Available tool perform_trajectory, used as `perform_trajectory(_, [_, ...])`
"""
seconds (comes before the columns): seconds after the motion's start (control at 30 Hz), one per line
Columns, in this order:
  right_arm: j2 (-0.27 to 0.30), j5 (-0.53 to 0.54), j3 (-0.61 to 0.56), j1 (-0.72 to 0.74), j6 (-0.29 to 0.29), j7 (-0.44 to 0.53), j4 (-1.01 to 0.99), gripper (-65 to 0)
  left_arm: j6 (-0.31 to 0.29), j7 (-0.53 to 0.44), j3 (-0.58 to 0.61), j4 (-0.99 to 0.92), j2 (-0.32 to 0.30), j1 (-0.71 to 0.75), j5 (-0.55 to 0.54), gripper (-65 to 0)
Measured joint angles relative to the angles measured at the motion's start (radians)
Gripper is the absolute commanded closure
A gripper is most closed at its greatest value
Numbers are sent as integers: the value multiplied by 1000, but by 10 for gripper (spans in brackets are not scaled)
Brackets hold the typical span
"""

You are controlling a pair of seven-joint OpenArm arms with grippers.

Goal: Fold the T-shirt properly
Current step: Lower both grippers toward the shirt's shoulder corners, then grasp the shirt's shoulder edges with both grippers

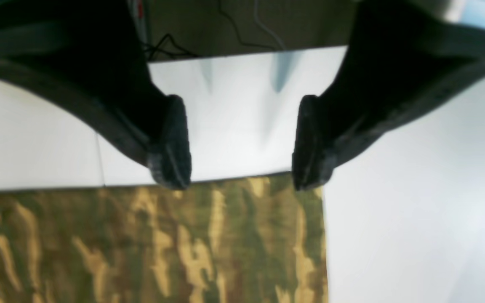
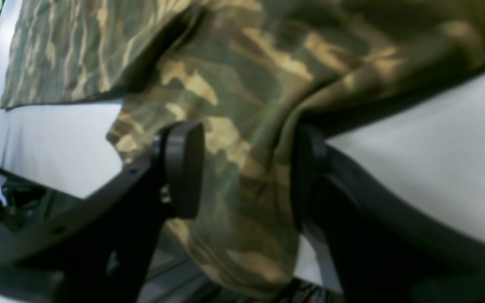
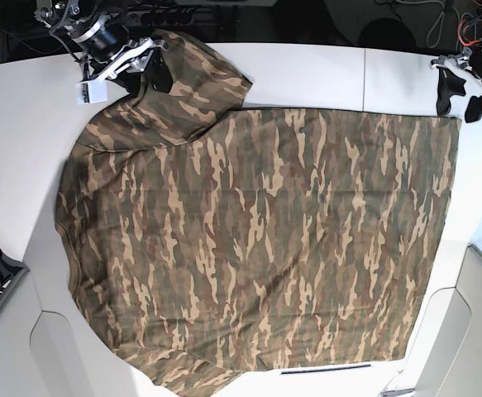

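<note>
1. White table point(image 3: 307, 70) fills the base view, with dark floor and cables beyond its far edge.
2. Spread flat over most of the table lies the shirt point(image 3: 257, 240), camouflage in brown, tan and olive, reaching from the far side almost to the near edge.
3. One sleeve point(image 3: 195, 74) points toward the far left corner of the base view, bunched and slightly raised.
4. The right gripper point(image 2: 246, 168) is at that sleeve; in its wrist view a fold of the cloth passes between the parted jaws, one pad point(image 2: 183, 168) just beside the fabric and the other at its edge. The blur leaves it unclear whether the cloth is pinched.
5. The left gripper point(image 1: 240, 143) hangs at the far right corner of the base view, jaws wide apart and holding nothing, its fingertips point(image 1: 171, 164) high above the shirt's straight edge and corner.
</note>
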Motion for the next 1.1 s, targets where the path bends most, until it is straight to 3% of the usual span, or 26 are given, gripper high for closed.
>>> perform_trajectory(0.2, [-32, 0, -10, 0, 0, 0, 0, -307, 2, -24, 0, -161, -71, -108, 0, -434])
perform_trajectory(0.33, [-45, -2, -10, 0, -5, -12, -4, -158, 1, -21, 1, -274, -105, -172, -24, -434])
perform_trajectory(0.53, [-45, -2, -10, 0, 8, -13, -5, -4, 1, -23, 1, -442, -142, -250, -62, -435])
perform_trajectory(0.7, [-45, -9, -10, 6, 51, -21, -6, 0, -8, -18, 1, -544, -140, -294, -100, -435])
perform_trajectory(1.1, [-45, -13, -11, 25, 53, -23, -8, 0, -11, -8, 36, -613, -140, -301, -184, -434])
